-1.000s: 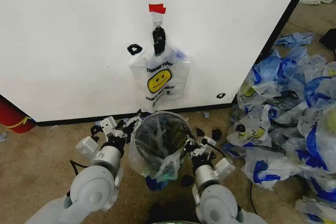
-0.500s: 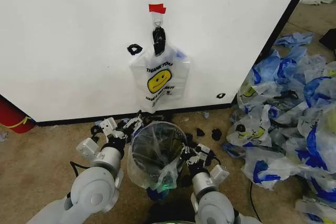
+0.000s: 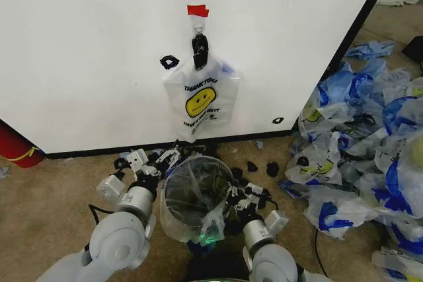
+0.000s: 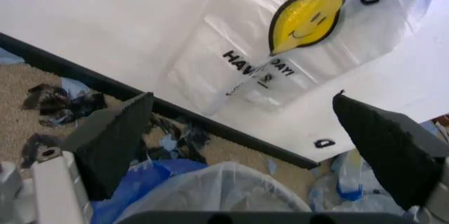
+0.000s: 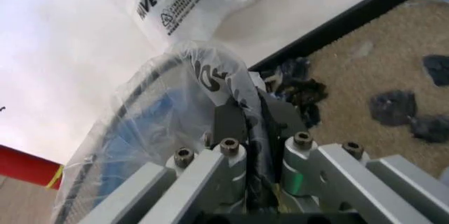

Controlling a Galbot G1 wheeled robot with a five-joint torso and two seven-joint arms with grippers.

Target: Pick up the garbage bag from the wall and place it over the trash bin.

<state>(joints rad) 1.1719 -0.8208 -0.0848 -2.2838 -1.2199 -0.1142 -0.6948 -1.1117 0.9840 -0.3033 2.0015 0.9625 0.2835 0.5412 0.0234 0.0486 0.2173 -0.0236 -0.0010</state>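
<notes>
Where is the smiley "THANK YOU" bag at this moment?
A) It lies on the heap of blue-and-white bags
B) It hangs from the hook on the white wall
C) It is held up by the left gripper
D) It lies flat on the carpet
B: the garbage bag hangs flat against the wall under the red tape, above the trash bin.

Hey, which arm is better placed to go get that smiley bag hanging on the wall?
Left. The left tool is open and free beside the trash bin, and its wrist view faces the hanging garbage bag. The right tool is clamped shut on the bin's lined rim.
</notes>
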